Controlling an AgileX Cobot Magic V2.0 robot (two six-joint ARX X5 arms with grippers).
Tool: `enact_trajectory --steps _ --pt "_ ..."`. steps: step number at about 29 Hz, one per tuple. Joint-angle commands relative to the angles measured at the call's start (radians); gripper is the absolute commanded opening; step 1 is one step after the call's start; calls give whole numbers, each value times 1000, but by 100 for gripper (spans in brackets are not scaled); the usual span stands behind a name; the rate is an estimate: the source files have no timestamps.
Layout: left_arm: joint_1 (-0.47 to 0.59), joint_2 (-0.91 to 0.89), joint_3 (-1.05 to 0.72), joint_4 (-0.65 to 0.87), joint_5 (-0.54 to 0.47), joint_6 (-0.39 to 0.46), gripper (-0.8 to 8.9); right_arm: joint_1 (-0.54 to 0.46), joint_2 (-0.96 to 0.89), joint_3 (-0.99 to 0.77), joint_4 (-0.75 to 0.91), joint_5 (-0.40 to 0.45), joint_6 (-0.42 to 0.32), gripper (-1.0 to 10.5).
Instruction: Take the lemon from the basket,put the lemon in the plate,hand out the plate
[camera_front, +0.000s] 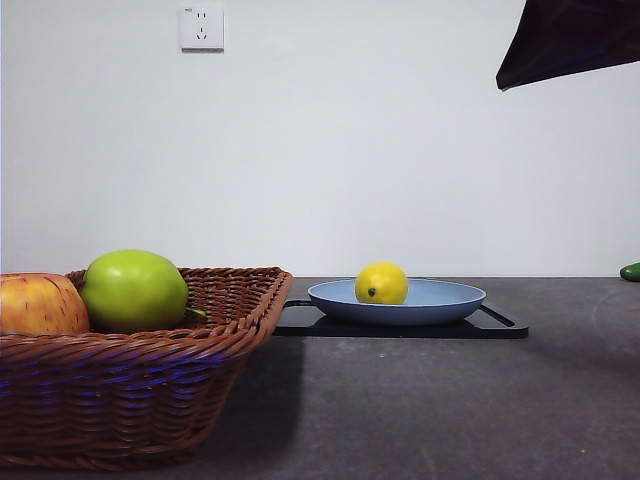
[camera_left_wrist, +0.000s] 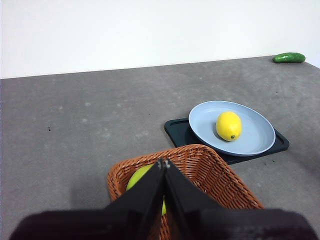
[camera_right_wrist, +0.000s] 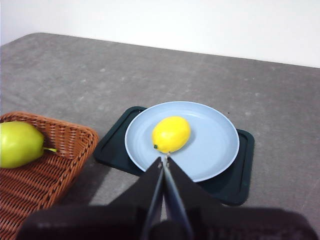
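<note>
The yellow lemon (camera_front: 381, 283) (camera_left_wrist: 229, 125) (camera_right_wrist: 171, 134) lies in the light blue plate (camera_front: 450, 299) (camera_left_wrist: 255, 140) (camera_right_wrist: 215, 145), which rests on a flat black tray (camera_front: 500, 325) (camera_right_wrist: 240, 180). The brown wicker basket (camera_front: 150, 370) (camera_left_wrist: 210, 170) (camera_right_wrist: 60, 155) stands at the left. My left gripper (camera_left_wrist: 164, 162) hovers shut above the basket, holding nothing. My right gripper (camera_right_wrist: 163, 158) hangs shut high up, short of the plate, also holding nothing. In the front view one arm shows only as a dark tip (camera_front: 570, 40) at the top right.
A green pear (camera_front: 133, 290) (camera_left_wrist: 137, 177) (camera_right_wrist: 20, 144) and a red-yellow apple (camera_front: 40, 304) sit in the basket. A green cucumber-like thing (camera_front: 630, 271) (camera_left_wrist: 289, 57) lies at the far right of the grey table. A wall socket (camera_front: 201, 27) is on the white wall.
</note>
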Motion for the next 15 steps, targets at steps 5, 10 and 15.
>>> enact_trajectory --steps 5,10,15 --pt "0 2 6 9 -1 -6 8 6 0 13 12 3 13 3" --pt "-1 -6 5 6 -1 -6 8 6 0 13 12 3 13 3" --pt "50 -141 -1 -23 -5 79 8 6 0 13 13 3 13 3"
